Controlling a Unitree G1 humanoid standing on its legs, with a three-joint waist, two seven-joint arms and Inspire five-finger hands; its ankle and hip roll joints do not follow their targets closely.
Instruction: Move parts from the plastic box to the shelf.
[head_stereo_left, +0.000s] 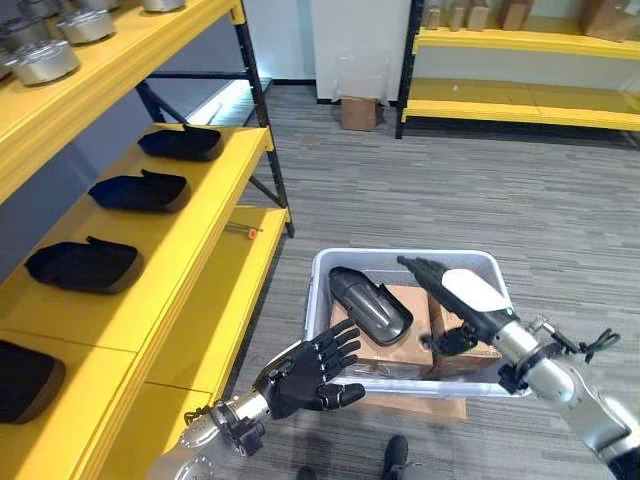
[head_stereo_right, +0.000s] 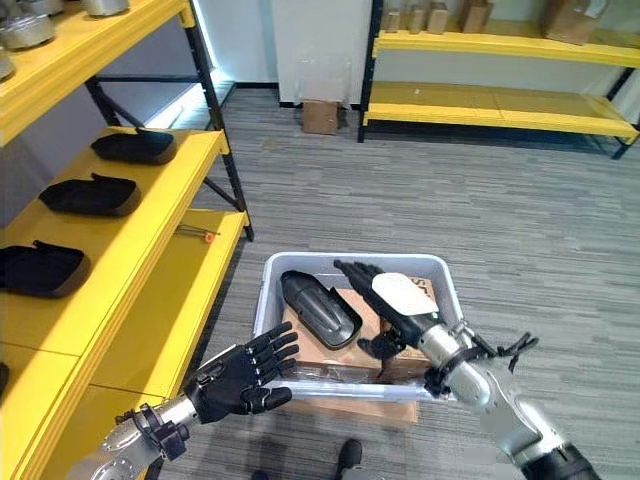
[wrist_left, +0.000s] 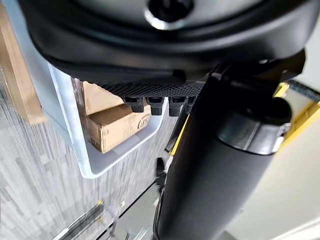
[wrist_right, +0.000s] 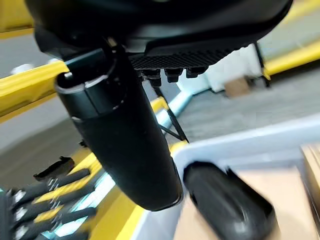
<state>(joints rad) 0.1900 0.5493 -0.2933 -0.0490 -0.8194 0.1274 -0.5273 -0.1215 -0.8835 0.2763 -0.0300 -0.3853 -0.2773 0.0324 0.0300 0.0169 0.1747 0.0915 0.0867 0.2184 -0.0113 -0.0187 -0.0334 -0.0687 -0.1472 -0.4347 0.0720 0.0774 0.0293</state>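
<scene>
A grey plastic box (head_stereo_left: 322, 268) stands on the floor beside the yellow shelf (head_stereo_left: 205, 215). Inside it a dark curved part (head_stereo_left: 370, 304) lies on cardboard boxes (head_stereo_left: 385, 350). My right hand (head_stereo_left: 462, 291) hovers open over the box's right half, fingers stretched toward the part without touching it; the part also appears beyond this hand's thumb as a dark part (wrist_right: 230, 205). My left hand (head_stereo_left: 310, 368) is open, fingers spread, at the box's near left corner, holding nothing. Four dark parts (head_stereo_left: 130, 191) lie in a row on the shelf's middle level.
Metal cans (head_stereo_left: 45, 60) sit on the shelf's top level. A small orange-tipped tool (head_stereo_left: 245, 231) lies on the lower level. A second yellow shelf (head_stereo_left: 520, 95) stands at the far wall with a small cardboard box (head_stereo_left: 358, 112) on the floor beside it.
</scene>
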